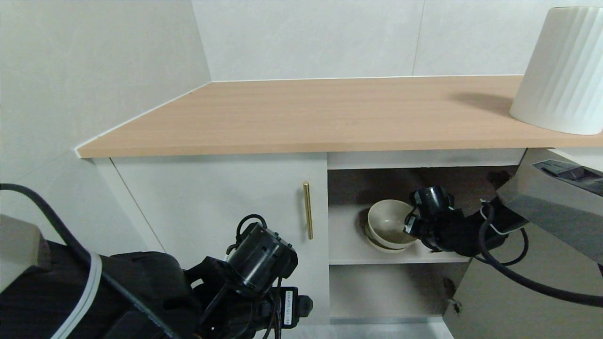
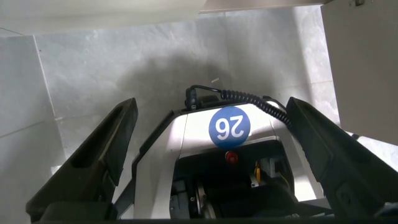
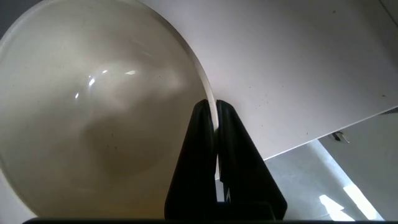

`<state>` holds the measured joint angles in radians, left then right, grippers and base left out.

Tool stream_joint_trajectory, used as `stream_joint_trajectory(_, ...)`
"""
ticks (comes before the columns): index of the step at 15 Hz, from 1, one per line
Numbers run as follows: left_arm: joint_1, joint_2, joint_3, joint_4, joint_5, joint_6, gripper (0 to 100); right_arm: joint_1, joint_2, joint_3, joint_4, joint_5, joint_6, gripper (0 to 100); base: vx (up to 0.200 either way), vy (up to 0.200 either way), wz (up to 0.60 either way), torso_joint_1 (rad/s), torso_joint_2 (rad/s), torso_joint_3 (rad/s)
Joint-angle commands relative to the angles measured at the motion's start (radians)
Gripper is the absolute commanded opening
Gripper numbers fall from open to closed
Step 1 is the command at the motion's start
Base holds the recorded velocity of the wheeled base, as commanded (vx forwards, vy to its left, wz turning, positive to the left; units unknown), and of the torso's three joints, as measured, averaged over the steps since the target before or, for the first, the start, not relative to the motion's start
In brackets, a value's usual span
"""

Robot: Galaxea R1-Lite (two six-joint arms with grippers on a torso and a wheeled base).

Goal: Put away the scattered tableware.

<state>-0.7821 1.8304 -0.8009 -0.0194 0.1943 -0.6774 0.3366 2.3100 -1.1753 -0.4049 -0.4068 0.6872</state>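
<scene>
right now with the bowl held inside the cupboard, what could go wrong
The right gripper pinches the bowl by its thin rim alone, and the bowl is tilted, so it could slip or swing. It is just over the dishes already on the shelf; released like this it might clack onto them, chip, or end up leaning.

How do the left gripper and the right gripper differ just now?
The left gripper is open and empty; the right gripper is shut on the rim of the bowl. The left gripper hangs low in front of the closed door; the right gripper is farther in, over the shelf. Both have black fingers.
</scene>
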Motion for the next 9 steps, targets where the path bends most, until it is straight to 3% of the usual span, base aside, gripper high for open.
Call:
stream_joint_trajectory(1,0.0,0.0,0.0,-0.001,0.001,-0.001,100,-0.001,0.002,-0.001,0.0,0.0,0.002,0,0.0,0.0,0.0,0.0,0.0,0.0)
stream_joint_trajectory(9,0.0,0.0,0.0,-0.001,0.001,-0.001,100,0.004,-0.001,-0.003,-0.012,0.008,0.003,0,0.0,0.0,0.0,0.0,0.0,0.0)
